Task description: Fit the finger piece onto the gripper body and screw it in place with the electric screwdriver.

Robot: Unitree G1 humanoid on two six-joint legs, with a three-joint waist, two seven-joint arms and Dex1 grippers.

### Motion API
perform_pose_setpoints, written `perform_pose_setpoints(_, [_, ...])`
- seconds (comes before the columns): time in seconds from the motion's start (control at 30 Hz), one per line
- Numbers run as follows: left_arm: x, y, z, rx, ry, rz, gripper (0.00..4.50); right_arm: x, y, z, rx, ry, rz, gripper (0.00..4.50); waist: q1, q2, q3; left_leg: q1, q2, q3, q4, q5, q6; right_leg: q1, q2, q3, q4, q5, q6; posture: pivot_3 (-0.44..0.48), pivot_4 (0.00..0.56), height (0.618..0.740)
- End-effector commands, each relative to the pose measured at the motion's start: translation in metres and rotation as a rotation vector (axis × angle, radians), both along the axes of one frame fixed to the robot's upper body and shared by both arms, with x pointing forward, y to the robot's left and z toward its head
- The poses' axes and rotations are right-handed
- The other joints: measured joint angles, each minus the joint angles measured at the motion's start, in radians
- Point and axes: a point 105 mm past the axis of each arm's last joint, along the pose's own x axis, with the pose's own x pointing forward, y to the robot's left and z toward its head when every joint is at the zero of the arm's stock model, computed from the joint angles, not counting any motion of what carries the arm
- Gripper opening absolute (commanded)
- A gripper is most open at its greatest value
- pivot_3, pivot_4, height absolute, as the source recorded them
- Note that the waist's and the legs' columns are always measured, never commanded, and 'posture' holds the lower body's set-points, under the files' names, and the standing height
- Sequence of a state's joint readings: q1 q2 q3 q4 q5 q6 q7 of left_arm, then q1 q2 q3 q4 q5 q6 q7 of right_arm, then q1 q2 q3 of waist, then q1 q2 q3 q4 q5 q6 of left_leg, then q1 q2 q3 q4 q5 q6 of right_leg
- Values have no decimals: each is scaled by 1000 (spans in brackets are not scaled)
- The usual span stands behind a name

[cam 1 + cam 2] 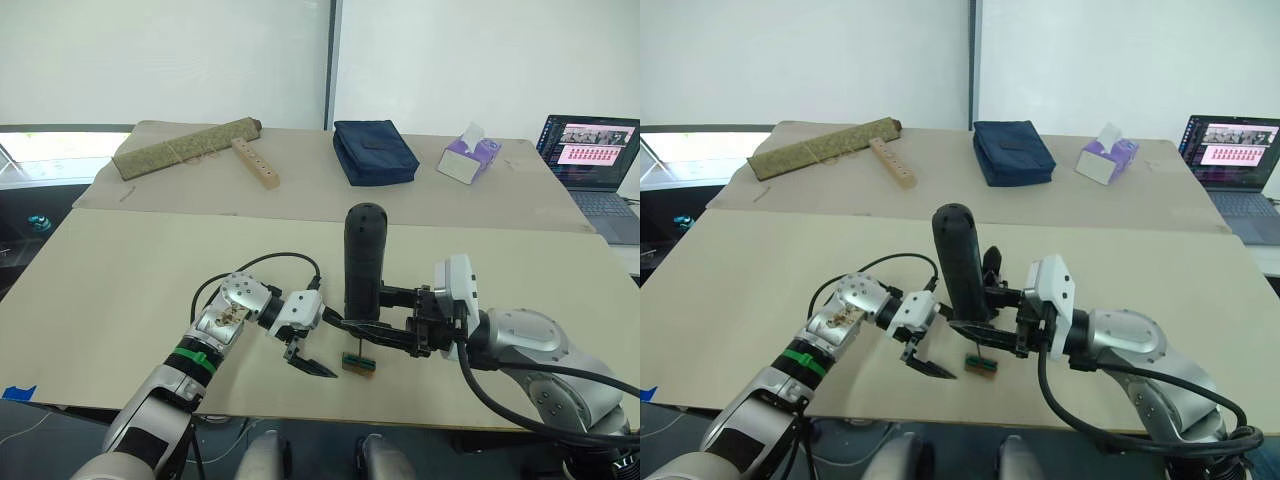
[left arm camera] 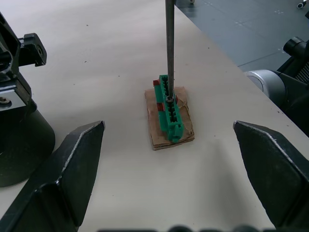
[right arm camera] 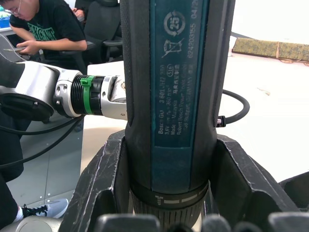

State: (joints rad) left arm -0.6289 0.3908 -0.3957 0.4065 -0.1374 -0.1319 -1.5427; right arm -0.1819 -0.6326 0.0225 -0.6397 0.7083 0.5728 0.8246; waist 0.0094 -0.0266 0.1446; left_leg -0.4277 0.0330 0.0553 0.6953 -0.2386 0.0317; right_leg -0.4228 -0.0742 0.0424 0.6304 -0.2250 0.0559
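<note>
My right gripper (image 1: 372,330) is shut on the electric screwdriver (image 1: 362,258), a thick black cylinder held upright with its rounded end up. The screwdriver's thin metal bit (image 2: 169,48) points straight down, and its tip rests in a small green-and-brown block (image 2: 170,116) lying on the table. My left gripper (image 1: 332,346) is open, its two black fingers (image 2: 72,159) spread wide on either side of that block without touching it. The gripper body (image 2: 19,140), black with a round base, stands just beyond the screwdriver. The finger piece is on top of the gripper body.
On the far table lie a rolled mat (image 1: 185,147), a wooden block with holes (image 1: 256,162), a navy pouch (image 1: 374,151), a tissue box (image 1: 468,158) and a laptop (image 1: 592,150). The block is near the table's front edge (image 1: 300,410). A person (image 3: 43,29) sits nearby.
</note>
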Motion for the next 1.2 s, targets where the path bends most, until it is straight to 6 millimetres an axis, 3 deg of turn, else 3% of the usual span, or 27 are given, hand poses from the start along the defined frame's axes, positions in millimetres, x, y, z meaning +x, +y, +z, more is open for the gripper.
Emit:
perform_pose_setpoints(0.03, [3, -2, 10, -25, -38, -9, 4500, -4, 2, 12, 27, -66, 14, 1910, 0, 0, 0, 0, 0, 0, 0, 0, 0, 0, 0, 0, 0, 0, 0, 0, 150, 738])
perform_pose_setpoints(0.8, [1, -1, 9, -25, -36, -10, 4500, -5, 0, 5, 3, -56, 9, 1910, 0, 0, 0, 0, 0, 0, 0, 0, 0, 0, 0, 0, 0, 0, 0, 0, 150, 738])
perform_pose_setpoints(1.2, [-2, 10, 18, -77, 12, 78, 4500, -9, -1, 33, 61, -118, -11, 1910, -1, 0, 0, 1, 0, -1, 0, 0, 0, 0, 0, 0, 0, 0, 0, 0, 150, 738])
